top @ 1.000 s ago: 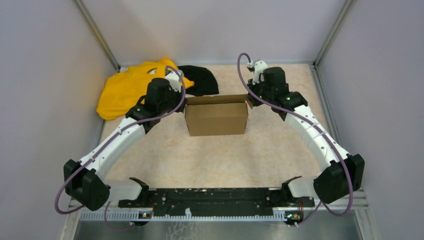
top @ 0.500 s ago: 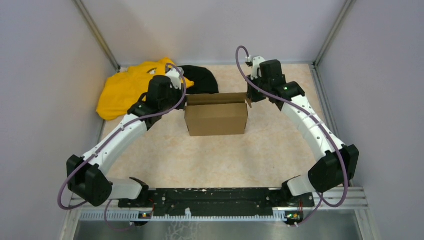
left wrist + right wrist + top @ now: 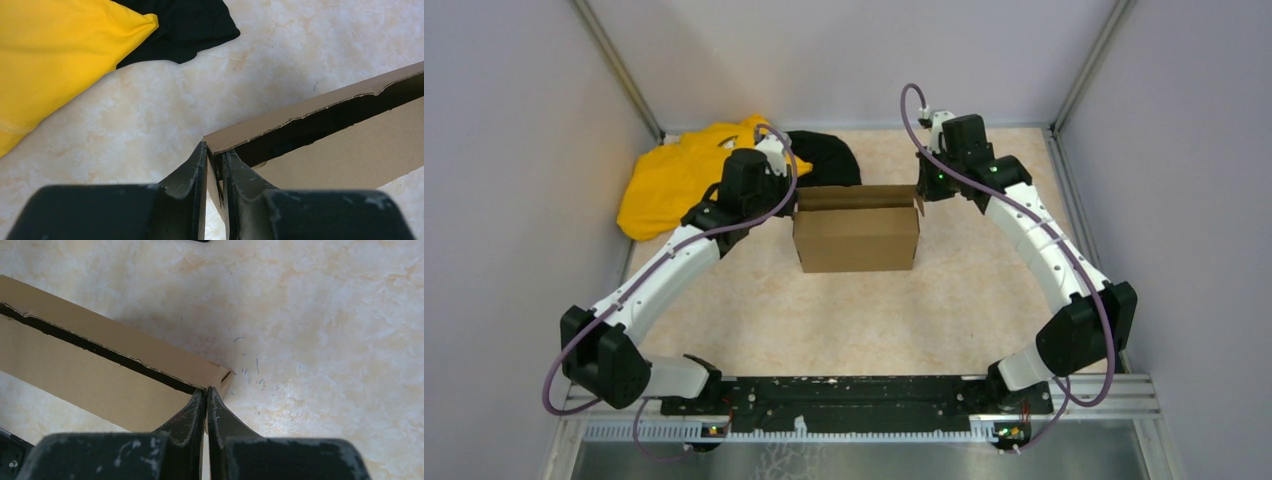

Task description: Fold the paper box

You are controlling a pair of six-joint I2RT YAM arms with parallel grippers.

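The box (image 3: 856,240) stands on the tabletop (image 3: 874,320), just toward 12 o'clock of its centre, open at the top with its far long wall upright. The left pincer (image 3: 214,167) is clamped on the thin end wall at the box's 9 o'clock end, with the cardboard edge visible between the fingers. The right pincer (image 3: 206,407) is closed to a narrow slit on the far corner at the 3 o'clock end, and it appears to pinch the end wall there. The step in hand is judged to be seating or folding in the two end walls. To do it well, move both pincers together and at equal rate, so that the box does not skew or slide toward 6 o'clock. Keep the grip close to the top edge, and bend only along the creases. The wall edges look ragged, so avoid twisting, which could tear them. Release one end only when that wall holds its own shape. A yellow cloth (image 3: 674,175) and a black cloth (image 3: 824,155) lie at 10 to 11 o'clock, near the box but apart from it; keep the left arm off them. No brand, label or writing is legible; the cardboard is plain brown.
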